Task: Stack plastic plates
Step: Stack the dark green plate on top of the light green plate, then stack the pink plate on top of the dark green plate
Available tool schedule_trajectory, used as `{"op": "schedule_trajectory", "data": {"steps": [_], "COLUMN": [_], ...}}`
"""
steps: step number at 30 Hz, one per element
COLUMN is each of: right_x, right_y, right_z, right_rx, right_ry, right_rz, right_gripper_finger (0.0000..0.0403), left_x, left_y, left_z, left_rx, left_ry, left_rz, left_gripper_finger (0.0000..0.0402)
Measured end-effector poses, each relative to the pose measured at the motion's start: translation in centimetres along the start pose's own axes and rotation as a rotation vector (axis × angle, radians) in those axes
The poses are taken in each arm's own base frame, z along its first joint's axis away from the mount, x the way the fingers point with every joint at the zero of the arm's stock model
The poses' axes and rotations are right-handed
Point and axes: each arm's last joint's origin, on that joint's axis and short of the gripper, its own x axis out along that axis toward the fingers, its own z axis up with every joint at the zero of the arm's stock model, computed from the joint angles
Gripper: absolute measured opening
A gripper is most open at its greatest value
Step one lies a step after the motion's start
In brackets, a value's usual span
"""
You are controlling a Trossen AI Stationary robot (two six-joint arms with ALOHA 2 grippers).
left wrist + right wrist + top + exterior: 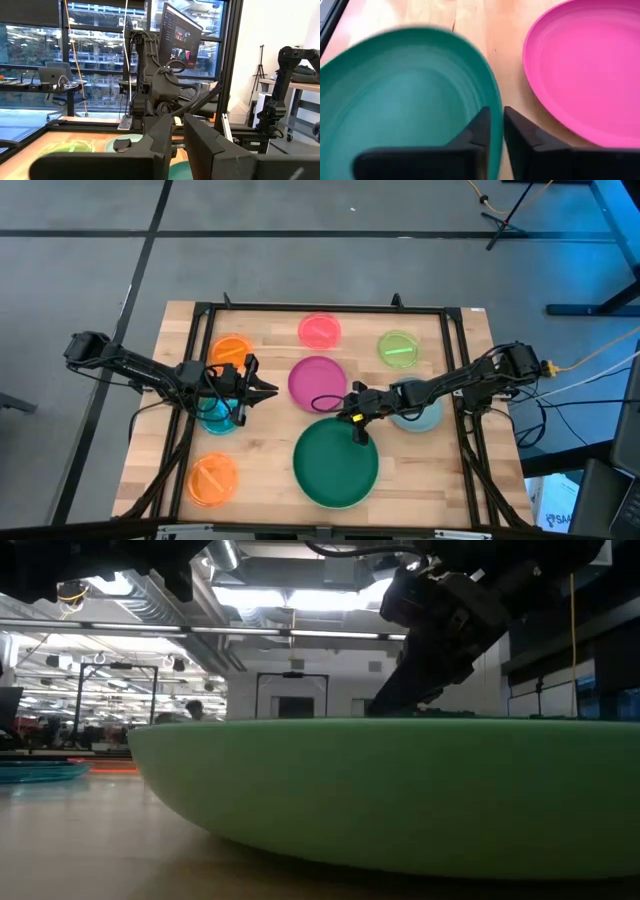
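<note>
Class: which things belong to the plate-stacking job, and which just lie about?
Job: dark green plate, magenta plate, teal plate, lime plate, pink-red plate, two orange plates, grey-blue plate; right gripper on dark green rim, left gripper by teal plate.
Lying about: monitor, laptop, tripod.

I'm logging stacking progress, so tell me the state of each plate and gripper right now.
right gripper: opening at the dark green plate's rim.
dark green plate: being released, nothing on it.
left gripper: holding nothing.
magenta plate: flat, unstacked.
teal plate: flat, unstacked.
orange plates: apart, unstacked.
lime plate: unstacked.
pink-red plate: unstacked.
grey-blue plate: partly hidden by right arm.
</note>
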Motion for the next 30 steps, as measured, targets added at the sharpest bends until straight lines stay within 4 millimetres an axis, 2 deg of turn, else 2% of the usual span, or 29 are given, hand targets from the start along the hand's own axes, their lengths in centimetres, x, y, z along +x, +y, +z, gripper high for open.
{"op": "schedule_trajectory", "data": {"steps": [5,10,15,21,30], "right_x": [-0.6,-3.3,-6.5,-9.4,-11.0], "right_y": [0.0,0.2,0.0,-0.5,-1.3], "right_z": [0.1,1.1,1.4,0.8,-1.1], "right_rx": [-0.053,-0.102,-0.107,-0.103,0.047], "right_ry": [0.015,0.062,0.086,0.145,0.322], "right_rz": [0.009,-0.003,-0.042,-0.137,-0.276], "right_gripper_finger": [0.0120,0.0159,0.0165,0.0165,0.0166], "left_x": [0.0,0.0,0.0,0.0,0.0], "left_y": [0.0,0.0,0.0,0.0,0.0], "left_z": [0.0,0.0,0.0,0.0,0.0], "left_rx": [0.000,0.000,0.000,-0.001,-0.006], "left_ry": [0.000,0.000,0.000,0.000,0.000], "left_rz": [0.000,0.000,0.000,0.000,0.000], "left_gripper_finger": [0.0043,0.0042,0.0042,0.0042,0.0042]}}
